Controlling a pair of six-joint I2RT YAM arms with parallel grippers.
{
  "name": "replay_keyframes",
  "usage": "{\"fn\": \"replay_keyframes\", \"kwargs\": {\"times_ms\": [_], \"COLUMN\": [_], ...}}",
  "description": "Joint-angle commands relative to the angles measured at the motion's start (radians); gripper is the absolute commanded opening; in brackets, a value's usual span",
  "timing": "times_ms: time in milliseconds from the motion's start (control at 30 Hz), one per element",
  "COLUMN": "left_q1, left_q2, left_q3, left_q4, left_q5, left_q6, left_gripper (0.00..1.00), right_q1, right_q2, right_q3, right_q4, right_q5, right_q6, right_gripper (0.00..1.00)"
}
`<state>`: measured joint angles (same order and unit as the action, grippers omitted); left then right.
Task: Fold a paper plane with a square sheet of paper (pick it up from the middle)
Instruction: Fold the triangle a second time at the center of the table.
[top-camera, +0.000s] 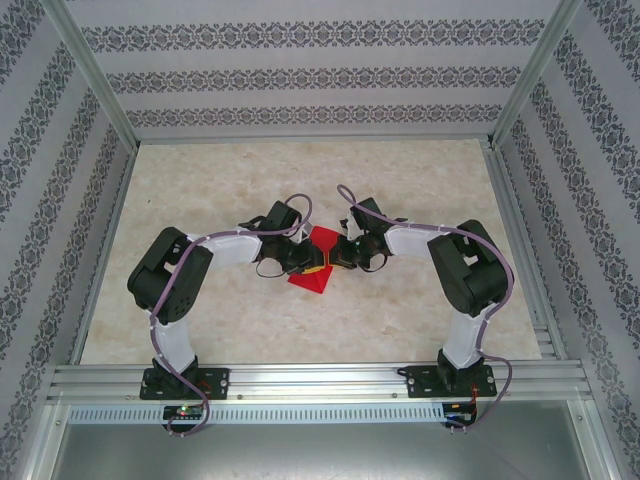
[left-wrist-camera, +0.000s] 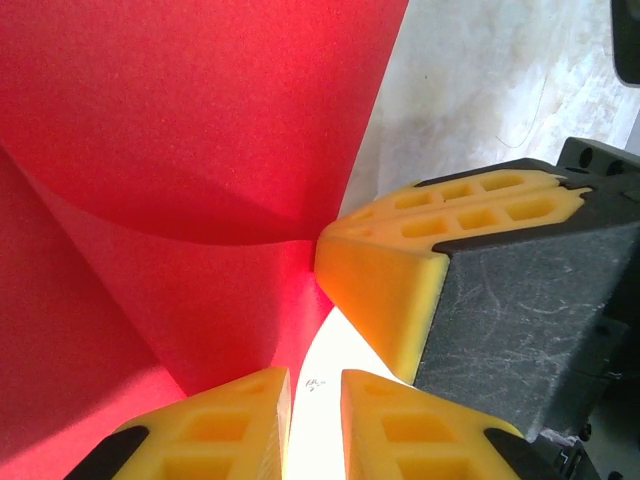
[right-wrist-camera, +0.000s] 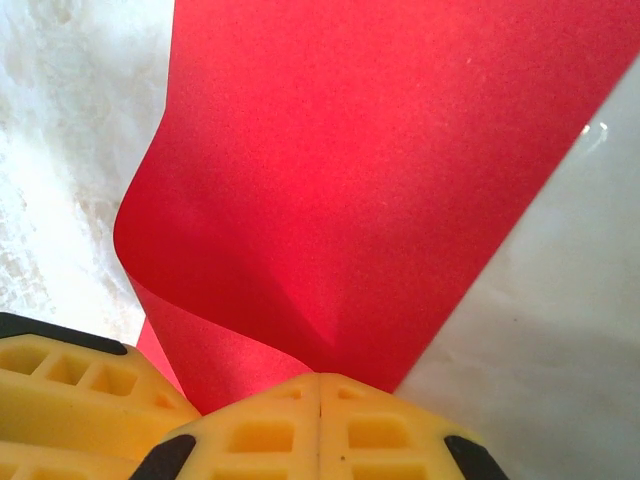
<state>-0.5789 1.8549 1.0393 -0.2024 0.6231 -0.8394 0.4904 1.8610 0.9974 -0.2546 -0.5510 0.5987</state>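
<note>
With right claw (right-wrist-camera: 320, 388) pinching paper (right-wrist-camera: 380, 180), left claw (left-wrist-camera: 315, 400) slightly ajar and empty: align edges, press fold onto bench (right-wrist-camera: 560, 350).

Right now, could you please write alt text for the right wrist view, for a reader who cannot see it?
A red sheet of paper curls away from the right gripper, whose yellow jaws are shut on its lower edge. Pale marbled table shows on either side.
</note>
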Motion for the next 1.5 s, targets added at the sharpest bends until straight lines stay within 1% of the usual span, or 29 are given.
{"fn": "replay_keyframes", "kwargs": {"times_ms": [0, 600, 833, 1233, 1467], "left_q1": [-0.015, -0.016, -0.02, -0.022, -0.024], "left_q2": [0.014, 0.019, -0.013, 0.011, 0.02], "left_q3": [0.025, 0.036, 0.032, 0.015, 0.015], "left_q4": [-0.007, -0.044, -0.021, -0.032, -0.042], "left_q5": [0.01, -0.009, 0.011, -0.011, -0.019], "left_q6": [0.023, 0.039, 0.039, 0.042, 0.047], "left_gripper": [0.21, 0.21, 0.21, 0.15, 0.15], "right_q1": [-0.003, 0.0, 0.017, 0.025, 0.022], "right_q2": [0.013, 0.038, 0.018, 0.008, 0.012], "right_q3": [0.029, 0.038, 0.025, 0.02, 0.027], "right_q4": [-0.001, -0.01, -0.016, -0.029, -0.038], "right_q5": [0.01, 0.0, -0.017, 0.005, 0.025], "right_q6": [-0.026, -0.031, -0.032, -0.029, -0.033], "right_gripper": [0.07, 0.09, 0.09, 0.08, 0.08]}}
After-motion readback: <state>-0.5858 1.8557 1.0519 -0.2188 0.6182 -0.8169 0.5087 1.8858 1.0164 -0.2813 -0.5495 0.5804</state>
